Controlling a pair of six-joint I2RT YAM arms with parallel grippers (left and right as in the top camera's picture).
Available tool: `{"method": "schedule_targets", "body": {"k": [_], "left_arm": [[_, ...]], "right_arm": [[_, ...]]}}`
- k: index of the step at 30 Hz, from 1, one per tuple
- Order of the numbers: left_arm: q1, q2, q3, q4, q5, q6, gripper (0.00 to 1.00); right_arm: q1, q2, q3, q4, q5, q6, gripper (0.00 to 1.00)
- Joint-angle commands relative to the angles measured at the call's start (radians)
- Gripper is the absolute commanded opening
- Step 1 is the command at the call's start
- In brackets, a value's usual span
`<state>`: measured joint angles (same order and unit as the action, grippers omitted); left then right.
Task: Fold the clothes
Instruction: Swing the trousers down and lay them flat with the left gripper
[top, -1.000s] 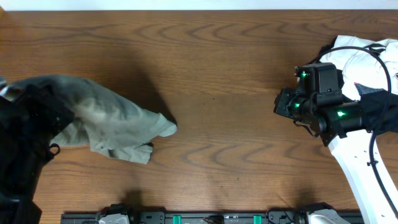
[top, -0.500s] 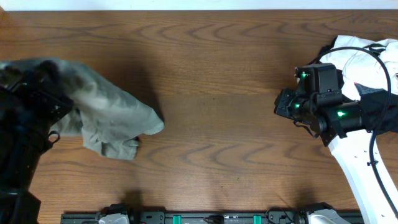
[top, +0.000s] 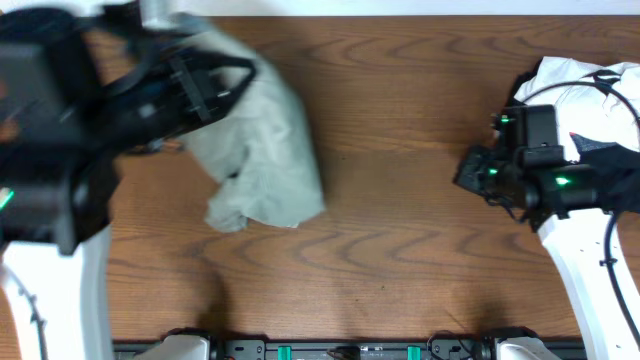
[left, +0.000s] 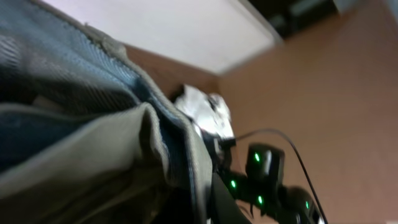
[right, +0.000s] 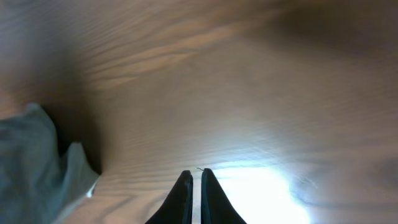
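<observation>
The left gripper (top: 225, 75) is seen raised over the far-left corner of the tabletop (top: 400, 260), blurred in the overhead view. Its jaws are pressed together on the upper edge of the garment (top: 265, 150). The khaki cloth is held bunched at the gripper and hangs down and rightward over the left half of the tabletop, with a wrinkled lower end toward the middle. Whether that end rests on the wood cannot be told. In the left wrist view the garment (left: 81, 143) fills the left half of the frame, and a stitched hem is shown close to the lens. The right gripper (top: 462, 172) is held low near the right edge, well apart from the garment, its jaws closed on nothing. A heap (top: 590, 85) of white and black clothing is piled at the far-right corner.
</observation>
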<state>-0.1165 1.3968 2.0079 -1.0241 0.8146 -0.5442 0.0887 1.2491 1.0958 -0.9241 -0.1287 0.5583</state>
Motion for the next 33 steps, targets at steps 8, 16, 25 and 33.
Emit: {"method": "schedule_targets", "body": {"k": [8,16,25,33], "left_arm": [[-0.327,0.158,0.015,0.413,0.090,-0.138,0.07],[-0.526,0.215,0.015,0.708,0.095,-0.220,0.07],[-0.443,0.218,0.005,0.426,0.221,0.015,0.08],[-0.268,0.312,-0.003,-0.166,0.187,0.445,0.08]], "right_arm": [[-0.234,-0.156,0.008,-0.134,0.035,-0.060,0.15],[-0.313,-0.198,0.008,-0.183,0.029,-0.077,0.17],[-0.313,-0.198,0.008,-0.210,0.024,-0.096,0.18],[-0.313,-0.198,0.008,-0.217,0.024,-0.104,0.17]]}}
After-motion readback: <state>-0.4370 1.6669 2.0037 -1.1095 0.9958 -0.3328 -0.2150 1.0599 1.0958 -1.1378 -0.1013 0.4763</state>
